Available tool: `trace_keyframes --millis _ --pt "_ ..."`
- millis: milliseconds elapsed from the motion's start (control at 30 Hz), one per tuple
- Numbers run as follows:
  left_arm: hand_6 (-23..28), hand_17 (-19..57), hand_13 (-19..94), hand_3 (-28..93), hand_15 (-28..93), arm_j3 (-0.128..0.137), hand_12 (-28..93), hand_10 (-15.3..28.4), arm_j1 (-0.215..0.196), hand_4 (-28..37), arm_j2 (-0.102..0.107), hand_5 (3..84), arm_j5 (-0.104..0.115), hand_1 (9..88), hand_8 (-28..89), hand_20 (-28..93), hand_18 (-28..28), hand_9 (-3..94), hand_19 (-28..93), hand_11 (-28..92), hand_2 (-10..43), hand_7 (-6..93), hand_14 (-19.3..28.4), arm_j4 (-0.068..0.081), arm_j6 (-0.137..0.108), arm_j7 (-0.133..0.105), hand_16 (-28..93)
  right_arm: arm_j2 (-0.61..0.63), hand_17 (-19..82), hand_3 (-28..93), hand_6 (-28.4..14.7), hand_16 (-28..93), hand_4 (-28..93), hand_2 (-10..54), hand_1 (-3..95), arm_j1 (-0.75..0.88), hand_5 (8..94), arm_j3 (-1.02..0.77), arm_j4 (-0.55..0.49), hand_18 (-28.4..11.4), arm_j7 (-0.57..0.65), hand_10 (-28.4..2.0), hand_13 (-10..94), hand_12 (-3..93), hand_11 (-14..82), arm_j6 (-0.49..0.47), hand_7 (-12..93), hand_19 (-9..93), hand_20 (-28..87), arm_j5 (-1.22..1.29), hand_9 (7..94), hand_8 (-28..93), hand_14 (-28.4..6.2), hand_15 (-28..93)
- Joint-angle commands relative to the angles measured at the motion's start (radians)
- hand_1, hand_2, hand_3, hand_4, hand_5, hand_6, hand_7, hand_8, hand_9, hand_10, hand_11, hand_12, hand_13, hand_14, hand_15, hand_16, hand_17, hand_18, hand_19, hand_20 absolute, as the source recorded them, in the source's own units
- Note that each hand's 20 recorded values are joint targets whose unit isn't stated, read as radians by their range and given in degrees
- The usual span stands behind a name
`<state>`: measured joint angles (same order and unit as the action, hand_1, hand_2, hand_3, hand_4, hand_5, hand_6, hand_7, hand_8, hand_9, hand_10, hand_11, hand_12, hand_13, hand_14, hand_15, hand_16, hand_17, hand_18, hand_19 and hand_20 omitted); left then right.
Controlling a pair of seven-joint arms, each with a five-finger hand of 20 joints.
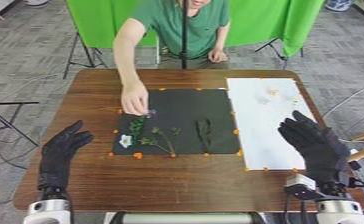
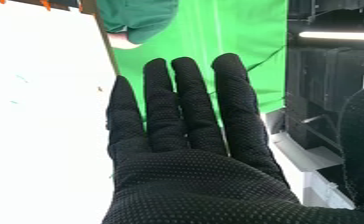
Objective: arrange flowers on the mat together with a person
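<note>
Waiting, right hand (image 1: 313,145): beside the white sheet's (image 1: 269,132) outer edge, above the worktop (image 1: 196,182); fingers straight, thumb spread, nothing held. Left hand (image 1: 59,150): likewise open, nothing held, outward of the black mat (image 1: 183,107).

Small pale blossoms (image 1: 273,92), on the sheet, ahead of the right hand and slightly to its left: presumably near weightless, soft, easily bruised; best pinched lightly at the stem, petals untouched.

Person's hand (image 1: 135,101): fingers lowered to the black mat's far corner, a small pale sprig at or beside the fingertips.

On the black mat, between the hands: white flower (image 1: 125,141), likely fragile; leafy green stem (image 1: 137,127), pliable; branching sprig (image 1: 168,142), thin, apt to snag; long dark leaves (image 1: 203,132), probably limp, best lifted near one end.
</note>
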<state>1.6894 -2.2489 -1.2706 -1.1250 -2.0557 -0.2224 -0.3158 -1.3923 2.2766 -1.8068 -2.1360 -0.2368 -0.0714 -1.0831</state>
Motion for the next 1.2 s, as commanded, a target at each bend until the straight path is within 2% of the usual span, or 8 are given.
trace_keyframes --millis 33,233,567,833,1000,1100,1167,1200 --pt "3.6 16.2 46 71 21 -0.002 13 14.8 -0.007 -27.0 -0.001 48.6 0.003 21.4 -6 22 13.3 52.1 15 18 -1.7 10.9 17.7 0.007 0.013 0.008 -3 0.006 19 75 -0.8 14 -19 5.7 6.0 0.0 47.4 0.005 0.004 -16.7 0.002 -15.2 37 13.9 5.6 -0.005 11 7 28 -0.012 45.8 -9 -13.6 13" --pt "3.7 16.2 46 71 21 -0.001 13 14.6 -0.007 -26.8 -0.003 48.6 0.004 21.4 -6 22 13.3 52.0 15 18 -1.7 10.9 17.6 0.007 0.01 0.009 -3 0.005 19 75 -0.7 14 -19 5.7 6.2 -0.002 47.5 0.005 0.005 -16.7 0.007 -15.3 37 14.1 5.6 -0.005 11 7 28 -0.012 45.9 -9 -13.7 13" --pt "3.9 16.2 46 71 21 0.003 13 14.7 -0.012 -26.7 -0.007 48.6 0.001 21.4 -6 22 13.3 51.9 15 18 -1.7 10.5 17.7 0.004 0.019 0.011 -3 0.004 19 75 -0.8 15 -18 5.4 6.5 0.0 47.7 0.004 0.005 -16.7 0.004 -15.3 37 14.1 5.6 -0.006 11 7 28 -0.019 46.0 -9 -13.7 13" --pt "3.8 16.0 46 71 21 0.002 13 14.6 -0.011 -26.3 -0.009 48.6 0.0 21.4 -6 21 13.3 51.8 15 18 -1.8 10.5 17.7 0.004 0.022 0.014 -3 0.004 19 75 -0.7 15 -18 -0.1 9.9 0.004 47.6 -0.009 -0.003 -16.7 0.0 -15.3 37 14.7 5.6 0.008 11 8 28 -0.053 45.6 -9 -13.5 13" --pt "3.8 16.0 46 71 21 0.002 13 14.7 -0.015 -26.3 -0.01 48.6 0.0 21.5 -6 21 13.3 51.7 15 18 -1.7 10.5 17.6 0.001 0.018 0.014 -3 0.032 20 75 -0.9 16 -18 -3.7 12.2 -0.027 46.4 -0.057 -0.016 -17.0 0.016 -15.5 39 15.4 5.6 0.051 11 13 31 -0.184 44.9 -9 -14.3 13" --pt "3.8 16.1 46 71 21 0.002 13 14.7 -0.017 -26.2 -0.009 48.7 0.001 21.4 -6 21 13.3 51.8 15 18 -1.8 10.4 17.6 -0.001 0.014 0.014 -3 0.079 20 74 -1.1 19 -18 -5.0 15.1 -0.084 46.3 -0.083 -0.016 -17.5 0.047 -15.9 42 16.3 5.8 0.105 11 19 35 -0.303 45.5 -9 -15.2 15" --pt "3.7 16.0 46 71 21 0.001 13 14.7 -0.013 -26.2 -0.008 48.7 0.002 21.4 -6 21 13.3 51.9 15 18 -1.7 10.7 17.6 0.001 0.014 0.017 -3 0.123 20 74 -1.4 20 -17 -5.2 15.8 -0.131 46.3 -0.092 -0.024 -17.6 0.147 -16.2 44 17.0 6.0 0.142 11 24 37 -0.401 45.8 -8 -15.4 15" --pt "3.7 16.0 46 71 21 0.0 13 14.7 -0.013 -26.1 -0.008 48.7 0.0 21.4 -6 21 13.3 51.9 15 18 -1.8 10.7 17.6 0.001 0.014 0.017 -3 0.144 20 73 -1.7 21 -17 -5.3 16.2 -0.158 46.1 -0.098 -0.011 -17.7 0.154 -16.3 46 17.4 6.0 0.139 11 26 38 -0.453 46.0 -8 -15.7 15"
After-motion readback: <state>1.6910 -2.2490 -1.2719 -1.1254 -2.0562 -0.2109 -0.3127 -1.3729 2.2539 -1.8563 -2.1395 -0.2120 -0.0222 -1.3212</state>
